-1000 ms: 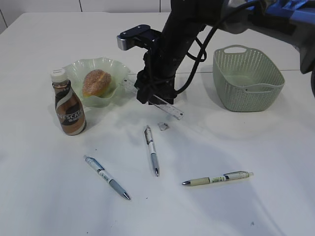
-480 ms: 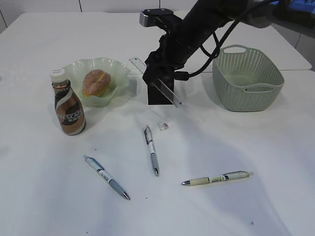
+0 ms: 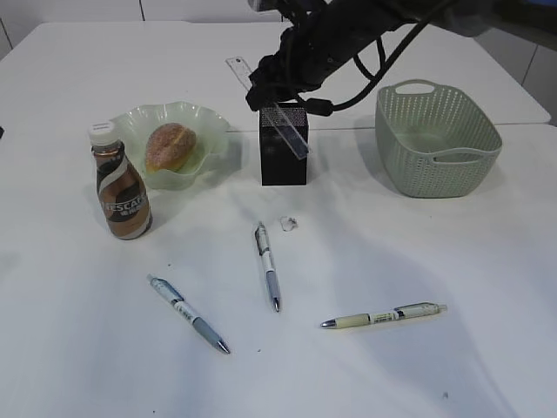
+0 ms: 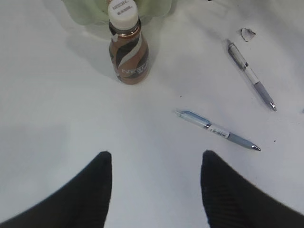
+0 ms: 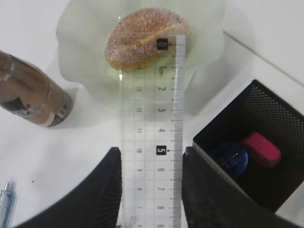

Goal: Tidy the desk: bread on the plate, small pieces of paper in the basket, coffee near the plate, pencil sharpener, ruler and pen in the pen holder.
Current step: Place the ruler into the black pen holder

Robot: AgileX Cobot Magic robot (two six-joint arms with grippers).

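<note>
My right gripper (image 5: 152, 153) is shut on the clear ruler (image 5: 152, 114), holding it tilted in the air above the black mesh pen holder (image 3: 284, 163). A blue thing (image 5: 230, 160) and a pink thing (image 5: 261, 148) lie inside the holder (image 5: 273, 114). The bread (image 3: 170, 145) rests in the green plate (image 3: 207, 119), with the coffee (image 3: 122, 196) upright beside it. Three pens (image 3: 268, 266) (image 3: 189, 313) (image 3: 383, 316) and a small piece of paper (image 3: 289, 224) lie on the desk. My left gripper (image 4: 154, 159) hovers open over bare desk.
The sage-green basket (image 3: 435, 139) stands at the right, behind the pens. The right arm (image 3: 348, 35) reaches in from the top right over the holder. A seam in the desk runs just behind the holder and basket.
The right arm has lifted the ruler up and back from low beside the plate, uncovering the pen holder. Everything on the desk has stayed put.
</note>
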